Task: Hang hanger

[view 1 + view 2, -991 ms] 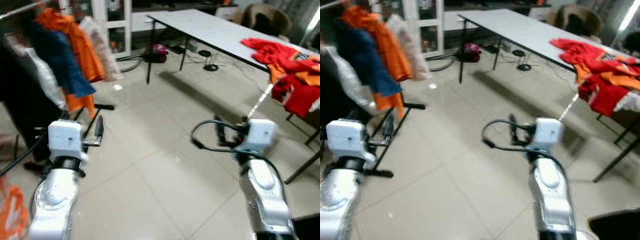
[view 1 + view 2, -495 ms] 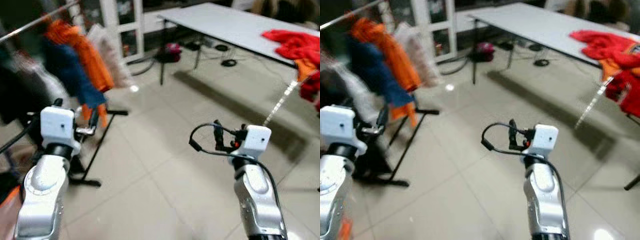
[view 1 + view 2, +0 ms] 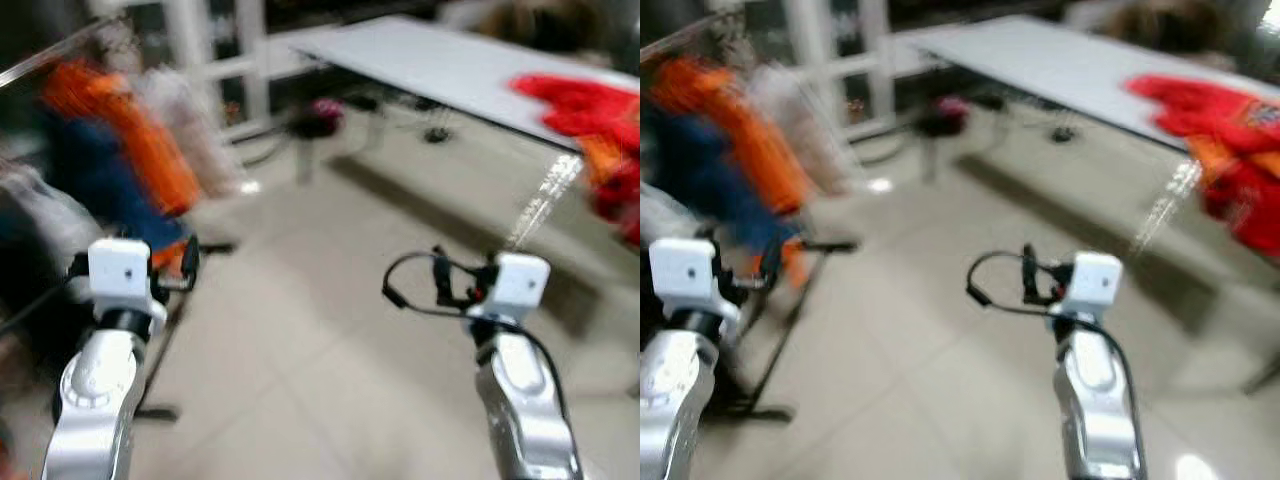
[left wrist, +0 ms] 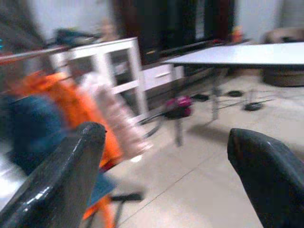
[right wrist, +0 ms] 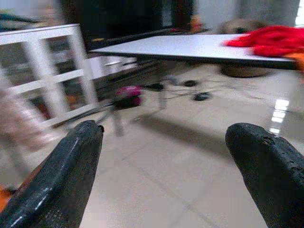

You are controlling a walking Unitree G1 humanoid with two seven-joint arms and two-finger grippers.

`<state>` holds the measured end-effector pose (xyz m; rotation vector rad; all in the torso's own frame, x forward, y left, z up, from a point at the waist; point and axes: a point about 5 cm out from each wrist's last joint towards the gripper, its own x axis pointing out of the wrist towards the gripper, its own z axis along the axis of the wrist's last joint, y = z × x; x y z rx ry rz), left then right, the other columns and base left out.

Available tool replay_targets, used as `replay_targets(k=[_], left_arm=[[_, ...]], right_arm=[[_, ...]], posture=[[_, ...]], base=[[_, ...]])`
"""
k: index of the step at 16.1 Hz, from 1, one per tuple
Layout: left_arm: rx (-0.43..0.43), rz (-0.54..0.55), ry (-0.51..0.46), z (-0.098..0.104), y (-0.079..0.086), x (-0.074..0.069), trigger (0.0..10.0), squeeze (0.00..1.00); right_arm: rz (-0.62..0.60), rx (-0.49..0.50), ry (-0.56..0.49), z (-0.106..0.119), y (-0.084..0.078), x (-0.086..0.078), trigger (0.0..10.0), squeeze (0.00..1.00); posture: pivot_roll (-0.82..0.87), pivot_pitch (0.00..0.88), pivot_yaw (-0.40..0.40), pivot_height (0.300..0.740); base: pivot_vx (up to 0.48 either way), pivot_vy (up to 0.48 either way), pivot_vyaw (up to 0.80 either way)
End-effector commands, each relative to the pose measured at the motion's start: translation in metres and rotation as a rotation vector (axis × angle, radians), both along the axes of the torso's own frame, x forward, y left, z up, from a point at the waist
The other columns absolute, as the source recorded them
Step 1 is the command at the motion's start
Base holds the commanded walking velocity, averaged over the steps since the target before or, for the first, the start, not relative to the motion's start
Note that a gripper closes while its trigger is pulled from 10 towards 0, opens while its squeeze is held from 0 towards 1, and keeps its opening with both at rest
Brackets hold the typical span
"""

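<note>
At the upper left, the clothes rack (image 3: 130, 160) has swung closer as I turn, both grippers' fingers (image 4: 57, 185) wide open, holding no hanger.

Glossy pale floor tiles (image 3: 330, 330) mirror the light, the white tabletop (image 3: 450, 65) looks smooth and matt, the red clothes (image 3: 1210, 110) and hanging orange garment (image 3: 120, 150) are soft cloth, and both arms' black fingers (image 4: 61, 175) shine like hard plastic.
</note>
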<state>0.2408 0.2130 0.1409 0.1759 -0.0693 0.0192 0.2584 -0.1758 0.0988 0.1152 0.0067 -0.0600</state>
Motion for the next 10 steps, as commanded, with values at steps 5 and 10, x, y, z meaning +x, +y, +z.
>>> replay_targets(k=[5,10], left_arm=[[0.006,0.046,-0.005,-0.005,0.006,-0.005,10.0,0.00],[0.012,0.090,-0.004,-0.006,0.016,-0.009,10.0,0.00]], right_arm=[[-0.034,-0.049,0.043,-0.003,-0.009,0.004,10.0,0.00],[0.026,-0.082,0.032,-0.005,-0.003,0.002,10.0,0.00]], posture=[[-0.01,0.000,-0.010,0.740],[0.00,0.000,-0.022,0.740]], base=[[0.465,0.000,0.00],[0.465,0.000,0.00]])
